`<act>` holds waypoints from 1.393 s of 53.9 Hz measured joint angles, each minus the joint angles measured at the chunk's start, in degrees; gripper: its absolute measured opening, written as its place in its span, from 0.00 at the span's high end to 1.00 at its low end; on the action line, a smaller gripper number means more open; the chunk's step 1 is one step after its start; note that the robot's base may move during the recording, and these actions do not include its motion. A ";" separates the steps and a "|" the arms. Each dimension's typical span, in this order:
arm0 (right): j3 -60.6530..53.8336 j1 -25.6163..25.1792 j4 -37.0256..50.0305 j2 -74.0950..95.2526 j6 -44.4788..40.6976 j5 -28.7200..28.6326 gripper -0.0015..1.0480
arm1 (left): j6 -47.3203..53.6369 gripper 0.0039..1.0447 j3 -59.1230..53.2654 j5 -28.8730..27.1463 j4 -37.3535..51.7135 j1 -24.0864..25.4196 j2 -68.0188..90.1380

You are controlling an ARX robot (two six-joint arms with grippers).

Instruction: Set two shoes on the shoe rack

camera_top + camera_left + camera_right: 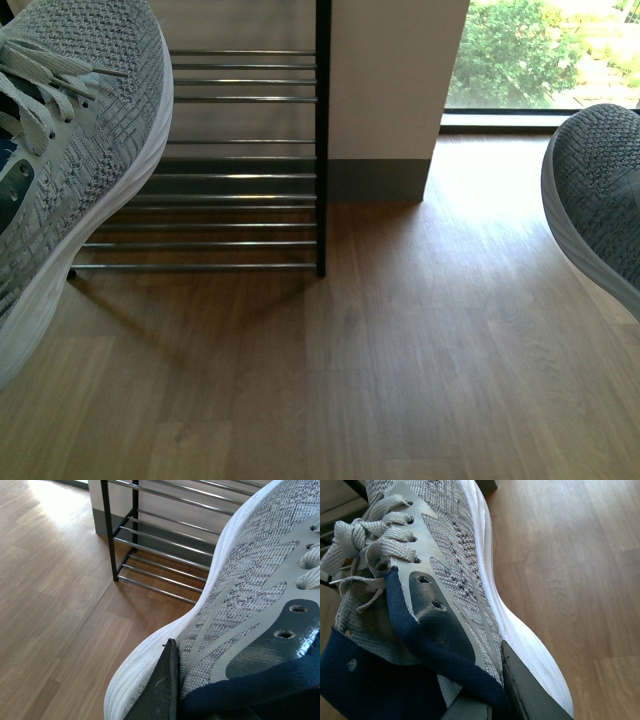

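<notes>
Currently two sneakers up: left claw [172, 682] clamps left sneaker [70, 150], right claw [520, 690] clamps right sneaker [600, 190]. One rack [322, 150] ahead, behind left sneaker.

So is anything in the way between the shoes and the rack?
Nothing that shows. The left shoe hangs right in front of the rack, whose visible bars are bare. The right shoe is off to the side, with only wooden floor between it and the rack.
</notes>
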 joint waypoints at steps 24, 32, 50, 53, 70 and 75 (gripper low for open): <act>-0.02 0.00 0.00 0.00 0.00 -0.11 0.99 | 0.02 0.99 0.00 -0.02 0.00 0.00 0.00; 0.00 0.11 0.00 0.00 0.00 -0.37 0.99 | -0.02 0.99 0.00 -0.22 0.00 0.17 0.00; -0.02 0.11 0.00 0.00 -0.02 -0.24 0.99 | 0.00 0.99 0.00 0.02 -0.02 0.11 0.00; -0.02 0.11 0.00 0.00 0.00 -0.24 0.99 | 0.00 0.99 0.00 0.02 -0.02 0.11 0.00; -0.02 0.11 0.00 0.00 0.00 -0.20 0.99 | 0.00 0.99 0.00 0.00 -0.02 0.11 0.00; -0.02 0.11 0.00 0.00 0.00 -0.22 0.99 | 0.00 0.99 0.00 0.00 -0.02 0.11 0.00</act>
